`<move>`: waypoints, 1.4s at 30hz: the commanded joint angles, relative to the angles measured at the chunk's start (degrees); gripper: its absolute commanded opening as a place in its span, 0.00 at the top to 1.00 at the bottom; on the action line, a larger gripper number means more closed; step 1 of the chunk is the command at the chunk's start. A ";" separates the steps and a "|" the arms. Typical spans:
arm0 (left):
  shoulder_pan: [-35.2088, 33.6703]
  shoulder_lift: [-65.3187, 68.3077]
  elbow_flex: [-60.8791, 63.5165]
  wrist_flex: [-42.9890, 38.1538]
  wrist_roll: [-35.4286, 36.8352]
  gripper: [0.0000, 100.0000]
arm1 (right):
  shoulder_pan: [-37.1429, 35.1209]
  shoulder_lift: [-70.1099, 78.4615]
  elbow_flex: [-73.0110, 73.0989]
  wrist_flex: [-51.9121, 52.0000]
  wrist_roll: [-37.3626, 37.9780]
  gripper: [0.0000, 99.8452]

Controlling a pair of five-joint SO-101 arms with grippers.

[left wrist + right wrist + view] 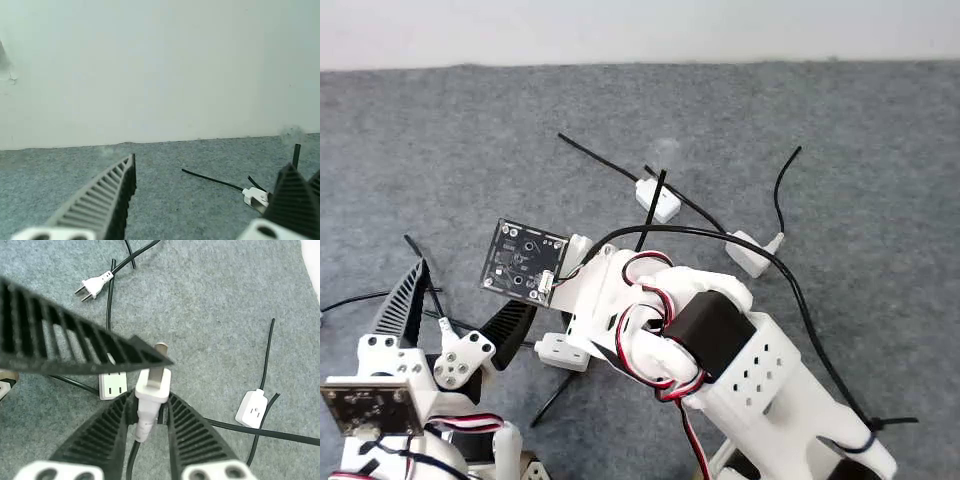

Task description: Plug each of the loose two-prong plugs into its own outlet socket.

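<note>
Our right tool is clamped on a white two-prong plug, prongs pointing away from the wrist, well above a white outlet socket that lies slots-up on the grey table. We cannot tell whether the prongs touch anything. Our left tool stands wide apart and holds nothing. One of its ribbed fingers crosses in front of the right wrist camera and covers part of that socket.

A loose plug lies well apart, with bare table between. From above, the right arm hides its own tool and the held plug. Beyond it, a far socket and a side socket lie in the open, with room up to the pale wall.

In the left wrist view a white piece on a black cord is cut off by a finger, and we cannot tell whether it is a plug or a socket.
</note>
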 commanded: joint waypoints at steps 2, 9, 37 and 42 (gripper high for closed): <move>1.32 -0.79 -0.66 -0.09 0.88 0.59 | -1.01 -1.98 -3.52 -0.48 0.70 0.99; 4.22 -0.79 1.98 -0.26 0.62 0.59 | -2.51 -2.33 -5.80 0.57 0.53 0.99; -3.08 -0.88 13.05 -2.29 -1.41 0.59 | -2.42 -6.20 -7.82 3.38 0.44 0.99; -1.67 -0.97 14.55 -2.02 -1.23 0.59 | -2.33 -6.46 -7.74 3.47 0.35 0.99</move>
